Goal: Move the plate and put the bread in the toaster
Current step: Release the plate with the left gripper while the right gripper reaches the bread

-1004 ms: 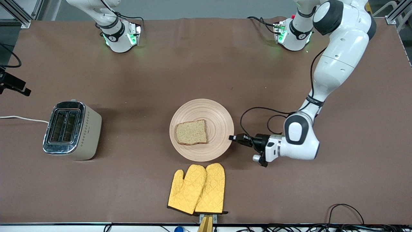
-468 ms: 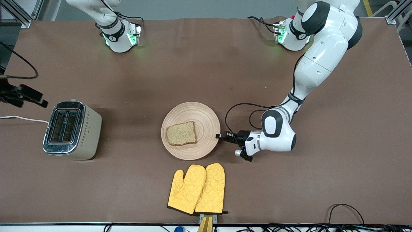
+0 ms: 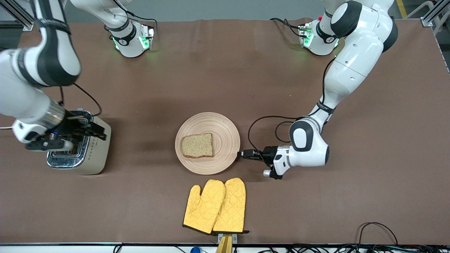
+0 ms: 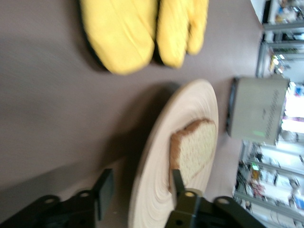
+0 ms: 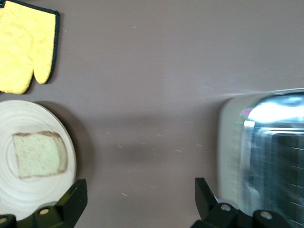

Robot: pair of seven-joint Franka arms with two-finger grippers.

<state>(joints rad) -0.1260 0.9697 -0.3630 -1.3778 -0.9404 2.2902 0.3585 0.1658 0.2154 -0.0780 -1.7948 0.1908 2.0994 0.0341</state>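
Brown matting covers the table (image 3: 218, 70), with both arm bases standing along its edge farthest from the front camera. At mid-table lies the plate (image 3: 225, 131), pale and ring-grooved, carrying the bread (image 3: 197, 145), a single speckled slice lying flat, toward the plate's side nearer the right arm's end. The toaster (image 3: 96, 147) stands upright at the right arm's end of the table, well apart from the plate, its chrome top partly covered by the right arm. A pair of yellow oven mitts (image 3: 215, 206) lies nearer the front camera than the plate, close to its rim but not touching. The left gripper (image 3: 241, 153) sits low at the plate's rim on the side toward the left arm's end; in the left wrist view its fingers (image 4: 105, 191) stand apart, one either side of the rim, clamping nothing. The right gripper (image 3: 100, 133) hangs over the toaster, its fingers (image 5: 75, 199) spread wide and empty.
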